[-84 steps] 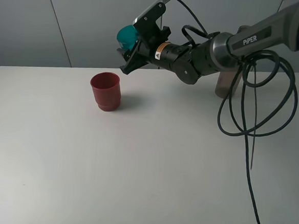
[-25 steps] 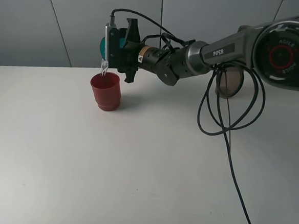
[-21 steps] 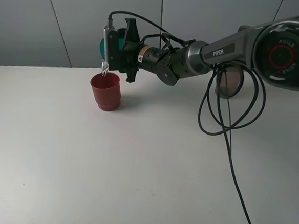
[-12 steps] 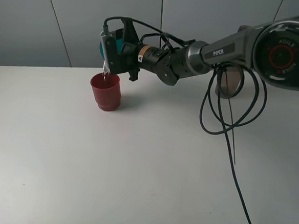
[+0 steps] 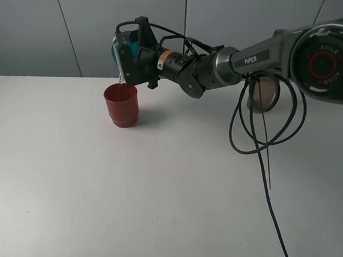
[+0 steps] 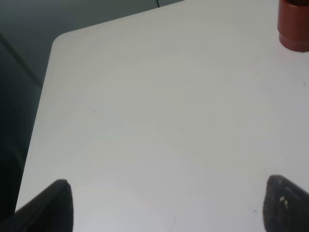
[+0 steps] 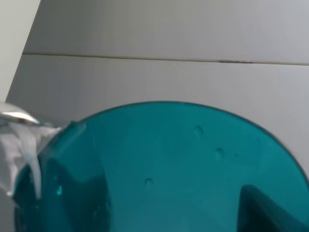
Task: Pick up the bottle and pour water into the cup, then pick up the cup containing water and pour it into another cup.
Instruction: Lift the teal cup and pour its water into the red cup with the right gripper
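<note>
One thin stream is running from the teal cup (image 5: pixel 125 45), tipped further than a moment ago above the red cup (image 5: pixel 121 104); the right gripper (image 5: pixel 131 58) is clamping it shut, finishing the pour.

A wide, matte white table (image 5: pixel 155 198) with a rounded far-left corner filled most of the high view. Behind it stood a plain pale grey panelled wall (image 5: pixel 79 22), divided by thin dark seams, one slanting and one upright. Soft, even light fell across the tabletop, leaving only faint shadows. Beyond the table's left edge the surroundings were dark.
</note>
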You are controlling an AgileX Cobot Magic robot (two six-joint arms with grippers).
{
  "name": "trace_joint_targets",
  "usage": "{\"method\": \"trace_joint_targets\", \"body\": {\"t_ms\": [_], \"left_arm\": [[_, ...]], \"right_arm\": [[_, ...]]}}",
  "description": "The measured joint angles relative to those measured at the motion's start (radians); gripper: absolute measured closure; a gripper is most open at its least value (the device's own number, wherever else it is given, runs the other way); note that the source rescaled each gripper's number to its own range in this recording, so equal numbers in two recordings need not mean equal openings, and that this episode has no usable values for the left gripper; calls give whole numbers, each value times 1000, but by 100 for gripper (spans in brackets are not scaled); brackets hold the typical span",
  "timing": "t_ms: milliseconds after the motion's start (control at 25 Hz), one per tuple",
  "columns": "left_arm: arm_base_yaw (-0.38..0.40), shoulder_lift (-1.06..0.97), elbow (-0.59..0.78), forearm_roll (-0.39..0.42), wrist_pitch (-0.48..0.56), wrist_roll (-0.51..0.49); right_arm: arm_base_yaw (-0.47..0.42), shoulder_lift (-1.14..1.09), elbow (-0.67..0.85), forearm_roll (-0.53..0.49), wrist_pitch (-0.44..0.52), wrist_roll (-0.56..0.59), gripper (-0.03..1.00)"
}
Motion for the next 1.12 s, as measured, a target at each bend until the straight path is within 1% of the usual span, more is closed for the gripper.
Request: {"method": "trace_joint_targets", "body": {"t_ms": [160,440,720,880,1120], "left_arm": [[0,0,0,0,0,0],[0,0,0,0,0,0],[0,0,0,0,0,0],[0,0,0,0,0,0],[0,0,0,0,0,0]], "right_arm": [[2,0,0,-8,-37,-26,92],[4,0,0,-42,-72,-55,92],[4,0,0,-113,-96,-98,92],[5,0,0,-133,-98,-114,92],[5,0,0,-137,-98,-130,92]]}}
